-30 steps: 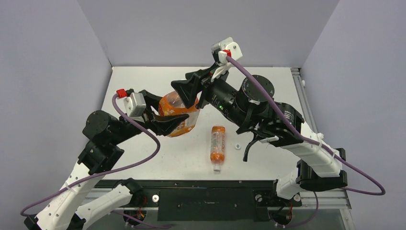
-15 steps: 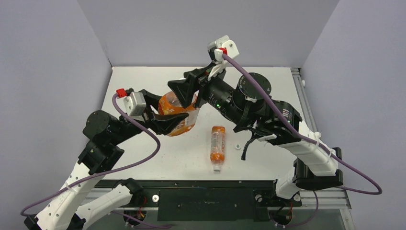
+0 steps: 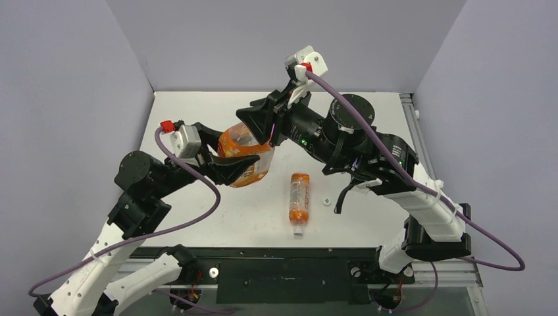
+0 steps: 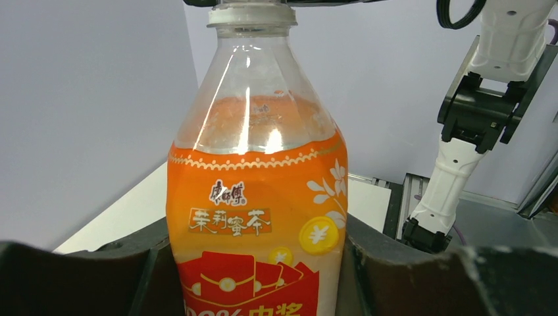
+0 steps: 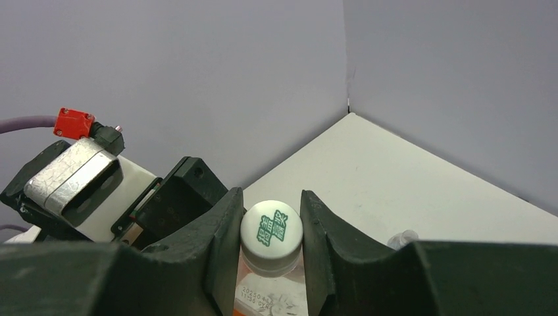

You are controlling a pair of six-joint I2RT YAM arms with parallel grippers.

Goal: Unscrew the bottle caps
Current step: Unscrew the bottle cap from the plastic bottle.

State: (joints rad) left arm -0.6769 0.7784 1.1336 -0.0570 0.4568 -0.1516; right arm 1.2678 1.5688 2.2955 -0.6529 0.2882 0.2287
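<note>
My left gripper (image 3: 238, 157) is shut on the body of a wide orange bottle (image 3: 252, 166), holding it off the table with its neck toward the right arm. In the left wrist view the bottle (image 4: 256, 217) stands upright between the dark fingers (image 4: 72, 276), its label facing the camera. Its white bottle cap (image 5: 271, 230) carries a green mark on top. My right gripper (image 5: 271, 232) is shut on that cap, both fingers (image 5: 217, 243) pressing its sides. In the top view the right gripper (image 3: 260, 126) covers the cap.
A slim orange bottle (image 3: 299, 196) lies on the white table (image 3: 197, 210), cap end toward the near edge. A small loose white cap (image 3: 327, 200) rests to its right. Something small and clear (image 5: 403, 238) shows beside my right finger. Grey walls enclose the table.
My right gripper's jaws, wider apart before, have closed on the cap. The right wrist has shifted slightly left. The left arm and bottle have stayed put.
</note>
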